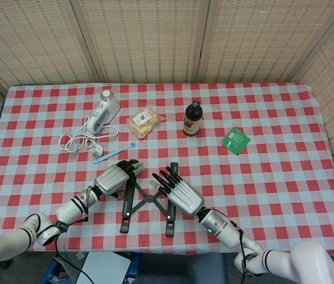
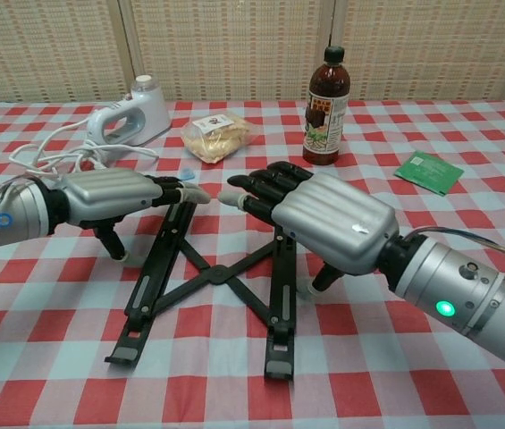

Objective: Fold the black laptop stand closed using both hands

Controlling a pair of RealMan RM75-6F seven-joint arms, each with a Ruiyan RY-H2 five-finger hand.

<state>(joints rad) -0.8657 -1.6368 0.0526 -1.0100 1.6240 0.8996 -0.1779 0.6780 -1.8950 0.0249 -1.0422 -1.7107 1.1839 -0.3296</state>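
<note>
Both hands, left (image 2: pixel 113 192) and right (image 2: pixel 324 223), press flat-fingered against the black laptop stand (image 2: pixel 212 277), gripping nothing, so uneven pushing could skid it across my tablecloth (image 2: pixel 413 366).

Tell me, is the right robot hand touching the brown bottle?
Apart. In the head view, open checked cloth lies between the right robot hand and the brown bottle, which stands farther back on the table.
</note>
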